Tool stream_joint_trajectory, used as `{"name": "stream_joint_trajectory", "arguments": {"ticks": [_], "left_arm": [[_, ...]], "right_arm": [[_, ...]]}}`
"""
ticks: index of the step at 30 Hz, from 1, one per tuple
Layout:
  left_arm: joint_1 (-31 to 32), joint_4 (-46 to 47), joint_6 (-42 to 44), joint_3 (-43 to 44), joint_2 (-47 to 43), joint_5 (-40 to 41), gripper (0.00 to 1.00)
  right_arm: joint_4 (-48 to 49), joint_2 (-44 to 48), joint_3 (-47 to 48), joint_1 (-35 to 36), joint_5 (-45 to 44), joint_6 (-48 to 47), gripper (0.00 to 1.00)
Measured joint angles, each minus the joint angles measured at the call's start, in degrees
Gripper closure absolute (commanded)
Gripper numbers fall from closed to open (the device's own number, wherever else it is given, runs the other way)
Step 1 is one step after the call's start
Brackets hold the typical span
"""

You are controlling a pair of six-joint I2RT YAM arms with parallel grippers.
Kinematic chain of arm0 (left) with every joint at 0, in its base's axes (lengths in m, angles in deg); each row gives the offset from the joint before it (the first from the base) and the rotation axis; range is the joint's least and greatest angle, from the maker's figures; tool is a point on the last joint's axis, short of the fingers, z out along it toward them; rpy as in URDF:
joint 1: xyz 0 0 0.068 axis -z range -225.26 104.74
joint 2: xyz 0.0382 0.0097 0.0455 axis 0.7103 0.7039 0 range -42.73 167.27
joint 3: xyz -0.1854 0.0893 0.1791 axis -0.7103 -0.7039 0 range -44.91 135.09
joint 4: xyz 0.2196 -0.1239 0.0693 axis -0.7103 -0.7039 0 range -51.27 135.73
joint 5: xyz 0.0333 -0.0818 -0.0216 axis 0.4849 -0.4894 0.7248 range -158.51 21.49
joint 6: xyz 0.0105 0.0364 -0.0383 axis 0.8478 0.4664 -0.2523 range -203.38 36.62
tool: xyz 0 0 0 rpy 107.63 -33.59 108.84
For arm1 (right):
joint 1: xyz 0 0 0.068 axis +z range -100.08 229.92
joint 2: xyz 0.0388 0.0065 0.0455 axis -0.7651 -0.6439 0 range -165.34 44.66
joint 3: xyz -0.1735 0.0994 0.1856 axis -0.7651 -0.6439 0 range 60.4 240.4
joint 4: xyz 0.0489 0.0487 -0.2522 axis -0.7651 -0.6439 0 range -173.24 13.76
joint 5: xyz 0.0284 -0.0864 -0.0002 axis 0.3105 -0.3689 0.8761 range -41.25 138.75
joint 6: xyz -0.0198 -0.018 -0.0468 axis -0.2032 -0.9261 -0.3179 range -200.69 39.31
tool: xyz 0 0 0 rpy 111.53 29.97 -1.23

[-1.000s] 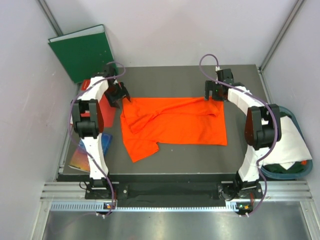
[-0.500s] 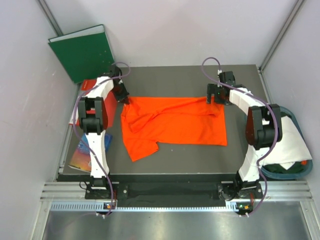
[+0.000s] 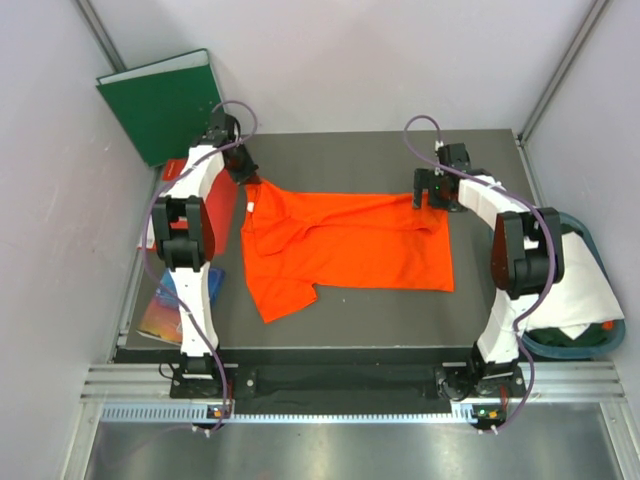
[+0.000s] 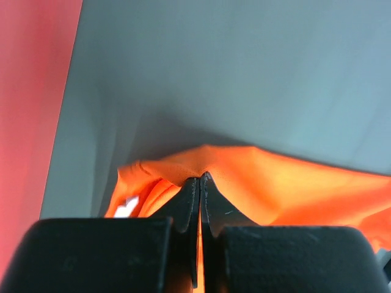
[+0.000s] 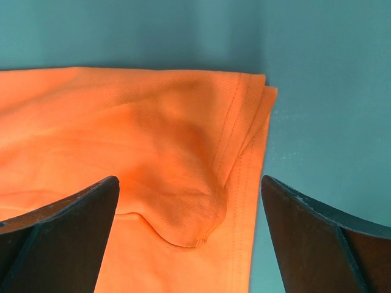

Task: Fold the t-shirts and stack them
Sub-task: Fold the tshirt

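Both arms share one build. The left arm (image 3: 197, 300) and the right arm (image 3: 500, 335) have smooth white shells on the long links and chunky black housings at the joints. A thin purple cable (image 3: 406, 132) runs along each and loops free near the wrist. The left gripper (image 4: 200, 177) ends in matte black fingers (image 4: 189, 201), flat and narrow, set in blocky black mounts. The right gripper (image 5: 189, 183) has broad black wedge-shaped fingers (image 5: 61, 232) with pale, slightly worn edges.

Dark grey table (image 3: 350, 150), pale walls (image 3: 400, 60)
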Motion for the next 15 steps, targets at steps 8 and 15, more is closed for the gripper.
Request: {"name": "stream_joint_trajectory", "arguments": {"ticks": [8, 15], "left_arm": [[-0.07, 2.34, -1.33, 4.76, 1.68, 0.63, 1.00], [-0.39, 1.77, -1.42, 13.92, 8.28, 0.70, 0.01]], "right_arm": [[-1.36, -0.85, 0.04, 0.00, 0.39, 0.90, 0.00], [-1.05, -0.35, -1.42, -0.02, 0.66, 0.96, 0.00]]}}
